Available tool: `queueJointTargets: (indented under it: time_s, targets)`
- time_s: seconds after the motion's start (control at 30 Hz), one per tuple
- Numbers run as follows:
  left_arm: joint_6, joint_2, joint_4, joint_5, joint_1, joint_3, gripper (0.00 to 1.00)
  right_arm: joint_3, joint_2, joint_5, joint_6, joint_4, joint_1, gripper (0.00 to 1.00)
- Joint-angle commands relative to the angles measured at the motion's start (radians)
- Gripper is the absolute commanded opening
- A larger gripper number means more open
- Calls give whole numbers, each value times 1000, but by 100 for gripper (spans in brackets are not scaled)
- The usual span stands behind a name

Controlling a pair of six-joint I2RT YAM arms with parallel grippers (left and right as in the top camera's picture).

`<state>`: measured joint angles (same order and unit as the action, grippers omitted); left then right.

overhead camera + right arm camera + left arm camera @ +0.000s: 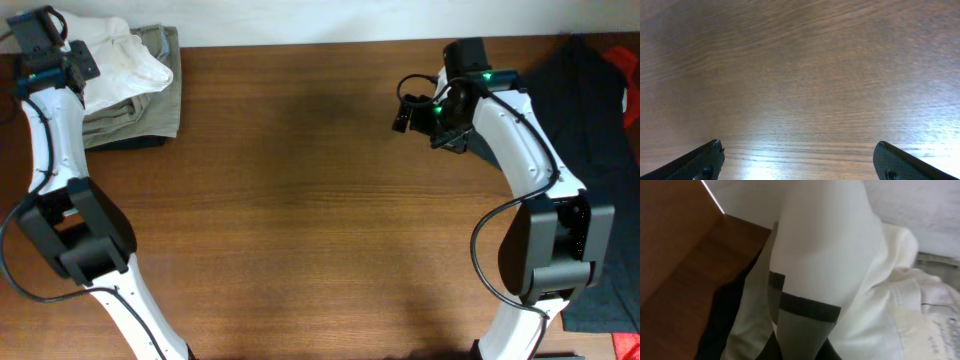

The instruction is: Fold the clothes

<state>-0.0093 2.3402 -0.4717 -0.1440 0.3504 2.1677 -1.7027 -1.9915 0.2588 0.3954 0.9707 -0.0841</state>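
The white T-shirt [125, 55] lies crumpled on the khaki trousers at the table's far left corner. My left gripper [82, 66] is at the shirt's left edge. In the left wrist view the white cloth [825, 245] fills the middle and right, with a dark striped mark [807, 307] just above my left gripper [800, 352], whose fingers are shut on the cloth. My right gripper [405, 112] hangs over bare wood at the right centre. In the right wrist view it [800, 160] is wide open and empty.
Folded khaki trousers [150, 112] lie under the shirt. A large dark charcoal garment [590, 90] covers the table's right side, with something red [625, 65] at the far right corner. The brown wooden table [300, 200] has its far edge just behind the shirt.
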Motion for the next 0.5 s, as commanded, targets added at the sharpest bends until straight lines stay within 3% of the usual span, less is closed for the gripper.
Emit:
queueJointTargets:
  time_s: [0.0, 0.13, 0.17, 0.2, 0.23, 0.47]
  targets:
    - [-13, 56, 64, -15, 26, 27, 1, 3, 3, -9, 5, -3, -28, 99]
    - [-9, 90, 104, -14, 46, 27, 6, 3, 2, -9, 5, 5, -34, 99]
    - [-9, 96, 99, -14, 47, 27, 32, 3, 2, -9, 5, 5, -36, 99]
    - [-9, 97, 94, -14, 47, 27, 64, 3, 2, -9, 5, 5, -38, 99]
    - [-9, 97, 95, -14, 47, 27, 87, 3, 2, -9, 5, 5, -40, 99]
    - [24, -8, 48, -58, 35, 27, 84, 3, 1, -9, 5, 9, -40, 99]
